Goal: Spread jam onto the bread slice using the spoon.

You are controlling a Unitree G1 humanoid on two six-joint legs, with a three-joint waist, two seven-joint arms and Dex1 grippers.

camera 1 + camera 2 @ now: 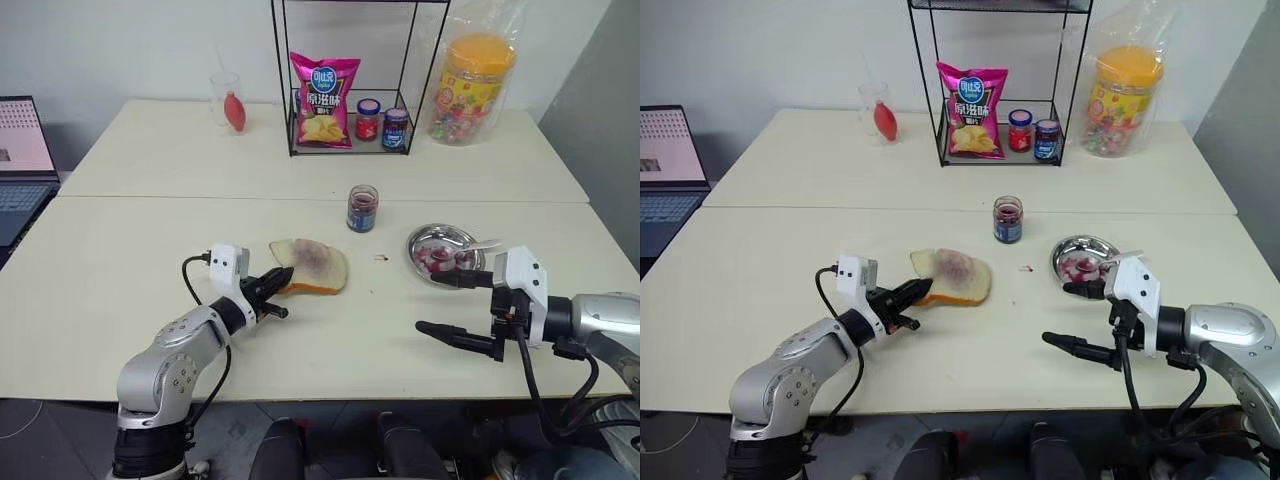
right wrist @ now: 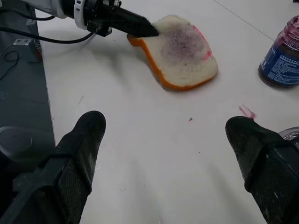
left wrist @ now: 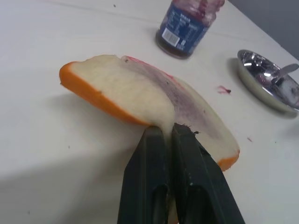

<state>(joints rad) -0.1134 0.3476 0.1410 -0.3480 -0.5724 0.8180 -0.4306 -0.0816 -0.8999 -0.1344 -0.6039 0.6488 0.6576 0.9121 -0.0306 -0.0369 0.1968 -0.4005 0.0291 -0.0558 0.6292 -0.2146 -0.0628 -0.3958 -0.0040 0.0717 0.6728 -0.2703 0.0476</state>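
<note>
The bread slice (image 1: pixel 318 266), pale with a tan crust and a purple smear in its middle, lies at the table's centre. My left gripper (image 1: pixel 287 274) is shut on the slice's near left edge, and that side is tilted up off the table (image 3: pixel 140 93). The jam jar (image 1: pixel 362 208) stands open just behind the bread. The spoon (image 1: pixel 484 244) rests in a small metal bowl (image 1: pixel 420 240) to the right, its handle sticking out. In front of that bowl my right gripper (image 1: pixel 432 302) hangs wide open, nothing between its fingers.
A black wire rack (image 1: pixel 345 75) at the back holds a pink crisps bag, a red jar with a blue lid and a blue-lidded jar. A large candy tub (image 1: pixel 470 88) stands back right, a glass (image 1: pixel 228 100) back left, a laptop (image 1: pixel 22 160) far left. A jam spot (image 1: pixel 381 258) marks the table.
</note>
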